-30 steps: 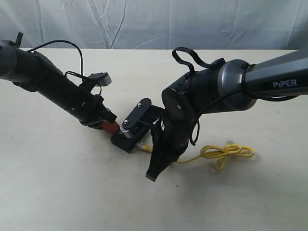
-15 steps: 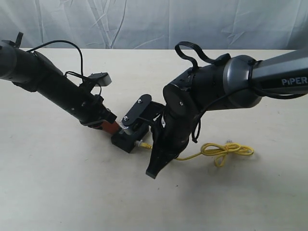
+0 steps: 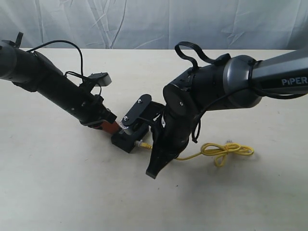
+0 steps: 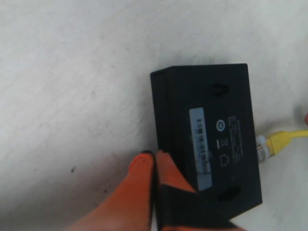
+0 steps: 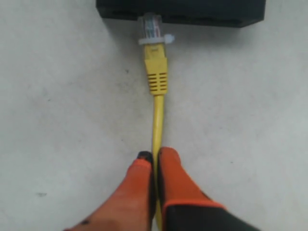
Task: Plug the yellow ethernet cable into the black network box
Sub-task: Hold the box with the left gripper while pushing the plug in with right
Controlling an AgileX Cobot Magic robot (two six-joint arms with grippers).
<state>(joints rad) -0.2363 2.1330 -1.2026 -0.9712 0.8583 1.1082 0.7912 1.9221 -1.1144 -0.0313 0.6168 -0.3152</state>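
Note:
The black network box (image 4: 207,139) lies flat on the table, its white label strip facing up; it also shows in the exterior view (image 3: 126,141). My left gripper (image 4: 154,159) is shut with nothing in it, its orange fingertips against the box's side. The yellow ethernet cable (image 5: 157,115) runs straight from my right gripper (image 5: 155,156), which is shut on the cord, to its clear plug (image 5: 153,26) at the box's side wall. How deep the plug sits I cannot tell. The cable's knotted loop (image 3: 226,150) lies to the right. The right gripper (image 3: 154,166) points down beside the box.
The pale tabletop (image 3: 72,192) stretches out in front and to the left. A creased white cloth (image 3: 144,24) hangs behind the table. The right arm's wrist camera (image 3: 137,113) hangs just above the box.
The right arm has shifted slightly, and the plug end has nudged a little towards the box. The left arm and the box have not moved.

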